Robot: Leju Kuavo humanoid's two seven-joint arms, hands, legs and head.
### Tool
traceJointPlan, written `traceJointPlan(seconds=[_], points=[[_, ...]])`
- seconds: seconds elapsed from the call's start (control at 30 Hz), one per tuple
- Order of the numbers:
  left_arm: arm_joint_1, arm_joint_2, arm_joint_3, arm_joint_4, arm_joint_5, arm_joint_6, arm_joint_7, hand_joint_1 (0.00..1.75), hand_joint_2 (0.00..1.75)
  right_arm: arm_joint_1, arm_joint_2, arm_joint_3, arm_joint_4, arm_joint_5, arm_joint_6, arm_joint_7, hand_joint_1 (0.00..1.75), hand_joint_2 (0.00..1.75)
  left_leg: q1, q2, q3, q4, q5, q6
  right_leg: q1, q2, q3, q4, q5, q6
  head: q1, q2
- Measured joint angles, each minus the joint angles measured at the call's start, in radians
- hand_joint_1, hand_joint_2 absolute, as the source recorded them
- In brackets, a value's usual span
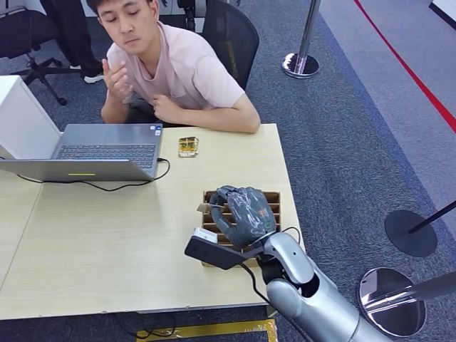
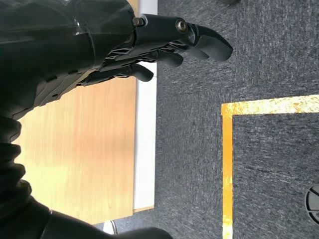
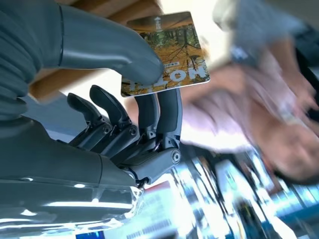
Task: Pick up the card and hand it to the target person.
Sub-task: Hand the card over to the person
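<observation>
My right hand (image 1: 244,214) hovers over the slotted wooden card holder (image 1: 274,200) near the table's right edge. It pinches a card (image 3: 174,55) with an autumn forest picture between thumb and fingers; in the head view the card's edge (image 1: 203,207) pokes out to the hand's left. A second card (image 1: 188,147) lies flat on the table in front of the seated person (image 1: 177,68) in a pink shirt. My left hand (image 2: 165,45) hangs beside the table's edge with straight fingers and nothing in it.
An open laptop (image 1: 97,153) with a black cable stands on the table's far left. Behind the person is an office chair (image 1: 231,32). Stanchion bases (image 1: 300,65) stand on the grey carpet to the right. Yellow floor tape (image 2: 227,164) runs below the table.
</observation>
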Motion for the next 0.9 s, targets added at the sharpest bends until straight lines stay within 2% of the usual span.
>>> traceJointPlan(seconds=[0.1,0.2,0.27,0.37,0.47,0.57,0.73,0.9], points=[[0.000,0.000,0.000,0.000,-0.003,-0.004,-0.006,0.00,1.75,-0.002,0.002,-0.031,-0.026,0.010,-0.082,-0.095,1.59,1.75,0.000,0.000,0.000,0.000,0.000,0.000,0.000,0.000,0.000,0.000,0.000,0.000,0.000,0.000],[-0.001,0.000,0.000,0.000,-0.012,-0.007,-0.015,0.00,1.75,-0.014,0.013,-0.038,-0.010,0.078,-0.114,-0.157,1.59,1.75,0.000,0.000,0.000,0.000,0.000,0.000,0.000,0.000,0.000,0.000,0.000,0.000,0.000,0.000],[-0.003,0.000,0.000,0.000,-0.021,-0.009,-0.020,0.00,1.75,-0.037,0.031,-0.035,0.041,0.156,-0.162,-0.199,1.59,1.75,0.000,0.000,0.000,0.000,0.000,0.000,0.000,0.000,0.000,0.000,0.000,0.000,0.000,0.000],[-0.007,0.000,-0.001,0.000,-0.036,-0.012,-0.022,0.00,1.75,-0.091,0.082,-0.021,0.191,0.273,-0.300,-0.257,1.59,1.75,0.001,0.000,0.000,0.000,0.001,0.000,0.000,0.000,0.000,0.000,0.000,0.000,0.000,0.000],[-0.011,0.000,-0.001,0.000,-0.048,-0.016,-0.024,0.00,1.75,-0.147,0.138,-0.003,0.368,0.380,-0.418,-0.270,1.59,1.75,0.001,0.000,0.000,0.000,0.001,-0.001,0.000,0.000,0.000,0.001,0.000,0.000,0.000,0.000],[-0.012,0.000,-0.002,0.000,-0.055,-0.017,-0.024,0.00,1.75,-0.199,0.185,0.012,0.521,0.461,-0.479,-0.270,1.59,1.75,0.001,0.000,0.000,0.000,0.002,-0.001,0.000,0.000,0.000,0.001,0.000,0.000,0.000,0.000],[-0.013,0.001,-0.003,0.000,-0.058,-0.017,-0.024,0.00,1.75,-0.273,0.248,0.014,0.693,0.563,-0.492,-0.265,1.59,1.75,0.000,0.000,0.000,0.000,0.002,-0.001,0.000,0.000,0.000,0.001,0.000,0.000,0.000,0.000],[-0.012,0.001,-0.004,0.000,-0.066,-0.019,-0.023,0.00,1.75,-0.322,0.288,0.009,0.778,0.611,-0.493,-0.245,1.59,1.75,0.000,0.000,0.000,0.000,0.002,-0.001,0.000,0.000,0.000,0.001,0.000,0.000,0.000,0.000]])
